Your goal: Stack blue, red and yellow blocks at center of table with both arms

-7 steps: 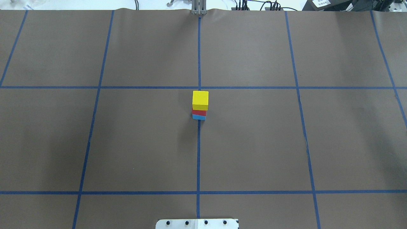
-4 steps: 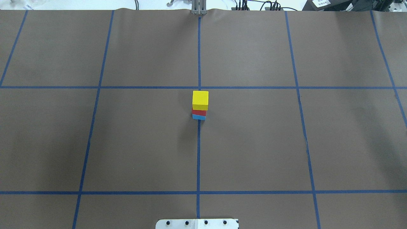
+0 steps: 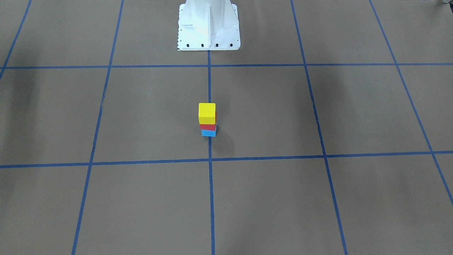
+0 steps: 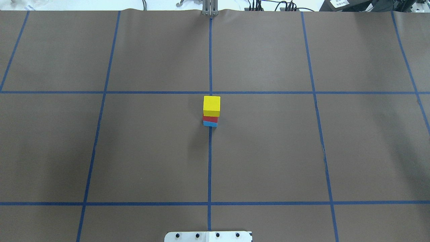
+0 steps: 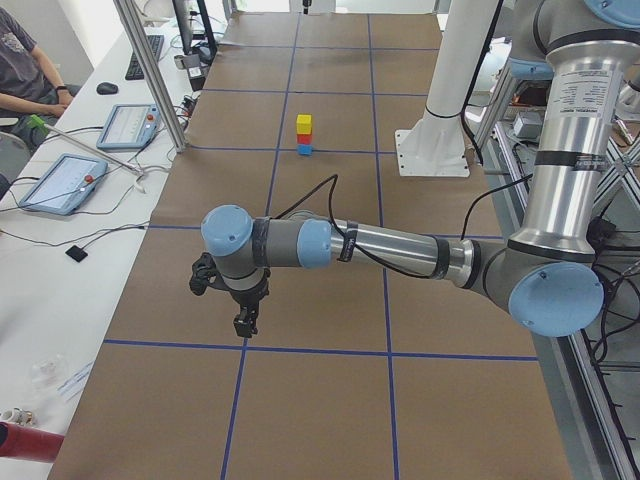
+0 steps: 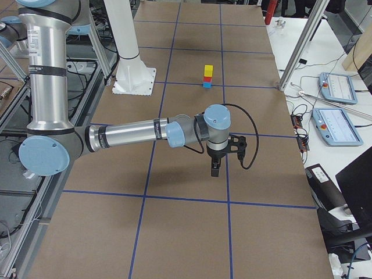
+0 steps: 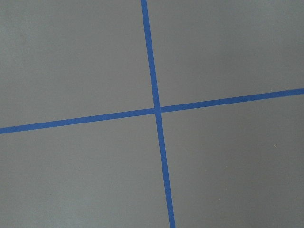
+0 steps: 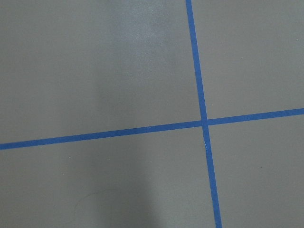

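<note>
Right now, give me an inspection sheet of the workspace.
Surface: matte brown table with blue tape grid, flat.
Job's things: yellow cube on red cube on light blue cube, stacked at centre.
Clutter: nothing seen.
Grippers: left gripper and right gripper hang over bare table, away from the stack; open or shut, cannot tell.
Cables: black cable loops at right wrist.
Surroundings: white bolted pedestal; tablets and a person at side bench.

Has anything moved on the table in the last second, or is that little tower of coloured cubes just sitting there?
Nothing has visibly changed in the overhead view. The yellow block is on the red block, and the red block is on the blue block. The stack stands on the centre tape line of the table, in the same spot as a second ago.
</note>
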Motion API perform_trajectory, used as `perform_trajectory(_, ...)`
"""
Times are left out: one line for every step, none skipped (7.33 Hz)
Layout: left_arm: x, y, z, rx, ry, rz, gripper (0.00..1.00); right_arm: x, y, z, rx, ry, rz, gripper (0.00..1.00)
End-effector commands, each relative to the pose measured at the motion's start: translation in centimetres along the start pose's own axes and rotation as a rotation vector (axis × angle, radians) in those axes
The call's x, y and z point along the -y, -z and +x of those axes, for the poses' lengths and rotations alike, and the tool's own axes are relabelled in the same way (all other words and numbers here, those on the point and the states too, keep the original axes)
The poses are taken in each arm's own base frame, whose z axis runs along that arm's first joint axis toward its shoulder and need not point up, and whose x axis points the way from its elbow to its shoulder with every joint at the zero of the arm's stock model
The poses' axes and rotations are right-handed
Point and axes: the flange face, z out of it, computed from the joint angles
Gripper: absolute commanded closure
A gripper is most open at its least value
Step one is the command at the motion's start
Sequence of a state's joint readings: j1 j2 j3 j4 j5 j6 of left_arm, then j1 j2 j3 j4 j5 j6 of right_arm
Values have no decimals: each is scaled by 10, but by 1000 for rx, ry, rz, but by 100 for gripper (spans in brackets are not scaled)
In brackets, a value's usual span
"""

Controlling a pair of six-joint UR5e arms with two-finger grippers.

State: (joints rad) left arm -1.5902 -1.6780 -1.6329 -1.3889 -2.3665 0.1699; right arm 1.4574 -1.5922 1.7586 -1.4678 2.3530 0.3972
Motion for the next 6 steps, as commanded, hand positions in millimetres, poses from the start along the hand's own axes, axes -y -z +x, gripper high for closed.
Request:
perform_trajectory(-1,1,0,-2,4,2,0,1,1,-4,27,2,-7,0)
perform_trajectory(-1,2,1,0,2,4,0,2,0,-4,27,7,-7,0)
perform_trajectory(0,5,4,-1,-3,8,0,0,0,-3,27,6,-8,0)
perform_trajectory(-1,6,5,0,-5,10,0,0,-1,-2,26,3,-9,0)
perform_trajectory(-2,6,5,0,-4,9,0,0,-1,-2,26,-2,-10,0)
perform_trajectory(-3,10,9,2,-10,15,0,0,-1,-2,24,2,-10,0)
